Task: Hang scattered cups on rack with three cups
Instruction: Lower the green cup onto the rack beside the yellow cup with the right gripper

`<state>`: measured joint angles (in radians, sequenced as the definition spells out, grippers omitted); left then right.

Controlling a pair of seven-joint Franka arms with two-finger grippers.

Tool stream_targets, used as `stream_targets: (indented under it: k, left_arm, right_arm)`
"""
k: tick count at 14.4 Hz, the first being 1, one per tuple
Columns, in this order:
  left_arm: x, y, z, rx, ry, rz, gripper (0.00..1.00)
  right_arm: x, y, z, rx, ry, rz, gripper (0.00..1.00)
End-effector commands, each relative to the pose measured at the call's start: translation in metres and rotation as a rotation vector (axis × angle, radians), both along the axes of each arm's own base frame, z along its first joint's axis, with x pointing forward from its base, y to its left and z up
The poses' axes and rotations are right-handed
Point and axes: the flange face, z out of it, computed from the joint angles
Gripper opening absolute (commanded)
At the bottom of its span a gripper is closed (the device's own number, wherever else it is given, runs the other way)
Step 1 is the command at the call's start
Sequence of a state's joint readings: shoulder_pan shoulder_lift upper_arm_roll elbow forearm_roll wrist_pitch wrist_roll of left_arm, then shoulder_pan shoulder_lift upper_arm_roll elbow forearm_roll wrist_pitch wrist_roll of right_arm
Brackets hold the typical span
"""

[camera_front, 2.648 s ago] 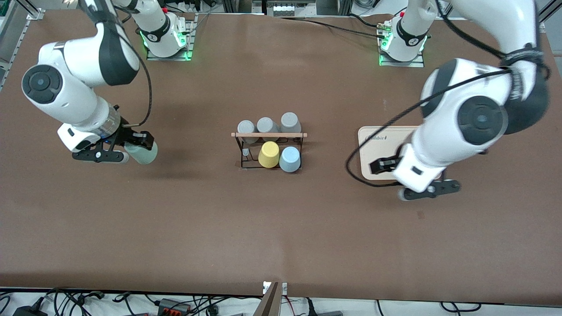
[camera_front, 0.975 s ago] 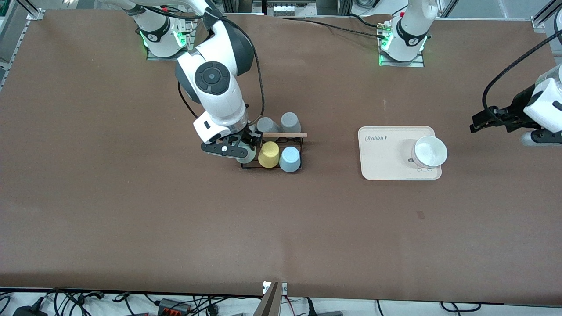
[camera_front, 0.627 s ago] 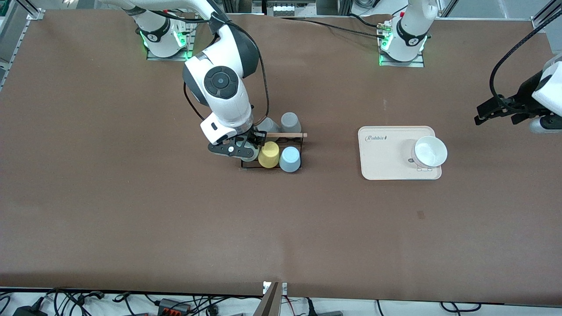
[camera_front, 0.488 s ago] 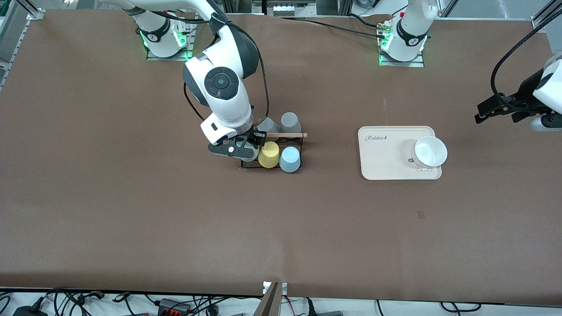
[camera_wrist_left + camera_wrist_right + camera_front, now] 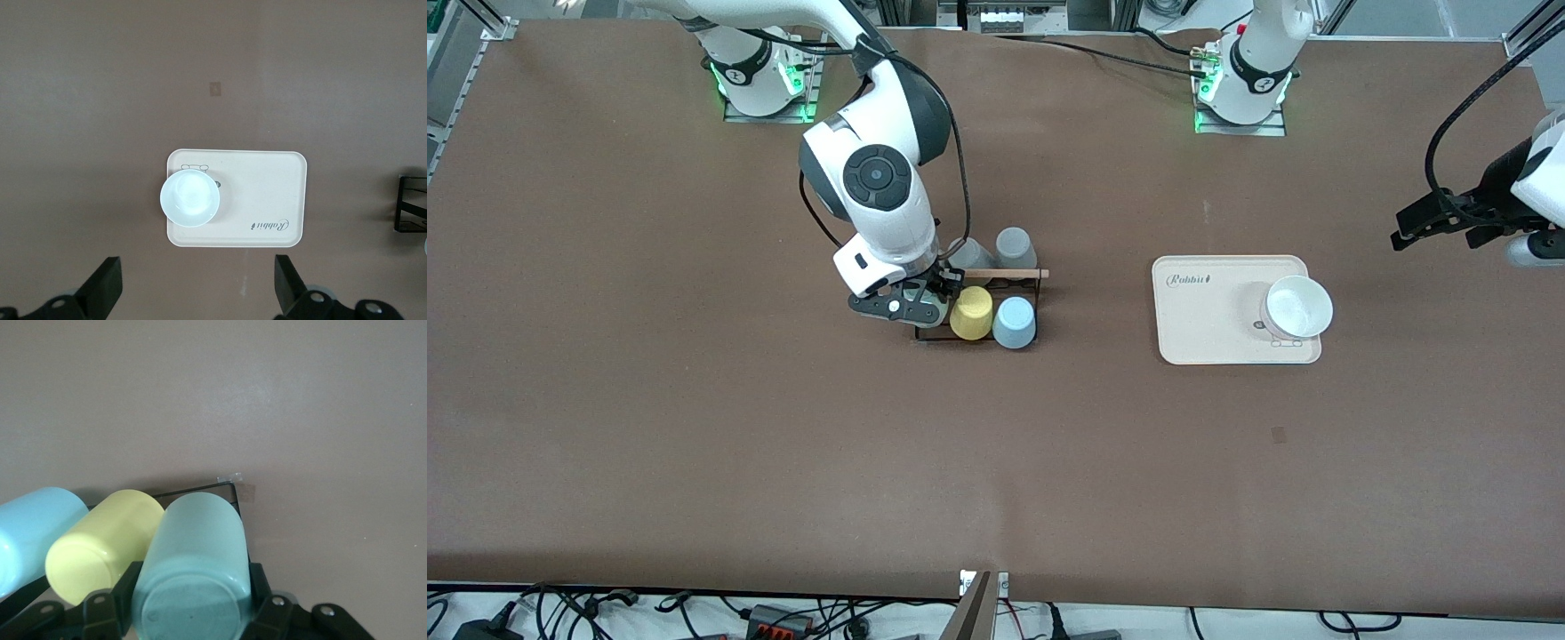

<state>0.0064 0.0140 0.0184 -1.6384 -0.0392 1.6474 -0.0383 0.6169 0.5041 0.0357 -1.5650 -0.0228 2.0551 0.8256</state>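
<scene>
Right gripper (image 5: 911,307) has carried the mint cup (image 5: 193,570), still pinched, onto the rack's (image 5: 1023,277) right-arm end beside the yellow cup (image 5: 970,313); release next. Left gripper (image 5: 197,293) waits, spread.

Brown table (image 5: 694,427) with rack (image 5: 1021,283), tray (image 5: 1200,329).

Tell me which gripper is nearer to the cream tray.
Left. The left gripper hangs open past the cream tray toward the left arm's table end; the right gripper is at the rack, shut on the mint-green cup.
</scene>
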Motion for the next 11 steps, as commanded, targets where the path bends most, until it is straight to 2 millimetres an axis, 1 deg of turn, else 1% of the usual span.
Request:
stream_targets:
  k: [1,4,5,6,8,9,10,11]
  left_arm:
    - [0.004,0.001,0.0,0.006,-0.021,0.012,1.0]
    - [0.003,-0.001,0.002,0.007,-0.024,0.008,1.0]
    - [0.002,-0.001,0.002,0.007,-0.017,-0.002,1.0]
    - [0.001,-0.001,0.003,0.007,-0.014,-0.007,1.0]
    - [0.001,-0.002,0.005,0.009,-0.014,-0.008,1.0]
    - [0.001,-0.002,0.006,0.01,-0.016,-0.007,1.0]
    - [0.002,-0.002,0.005,0.01,-0.014,-0.007,1.0]
    - [0.002,-0.002,0.005,0.01,-0.014,-0.007,1.0]
  right_arm:
    - [-0.001,-0.001,-0.009,-0.009,0.006,0.003,0.25]
    - [-0.001,-0.001,-0.019,-0.018,0.015,0.004,0.25]
    - [-0.002,-0.002,-0.021,-0.021,0.018,0.004,0.27]
    - [-0.002,-0.002,-0.021,-0.02,0.019,0.002,0.33]
    - [-0.002,-0.002,-0.021,-0.02,0.019,0.001,0.4]
    - [-0.002,-0.002,-0.021,-0.02,0.019,0.001,0.46]
    - [-0.002,-0.003,-0.022,-0.021,0.02,0.001,0.58]
    - [-0.002,-0.002,-0.021,-0.02,0.019,-0.002,0.72]
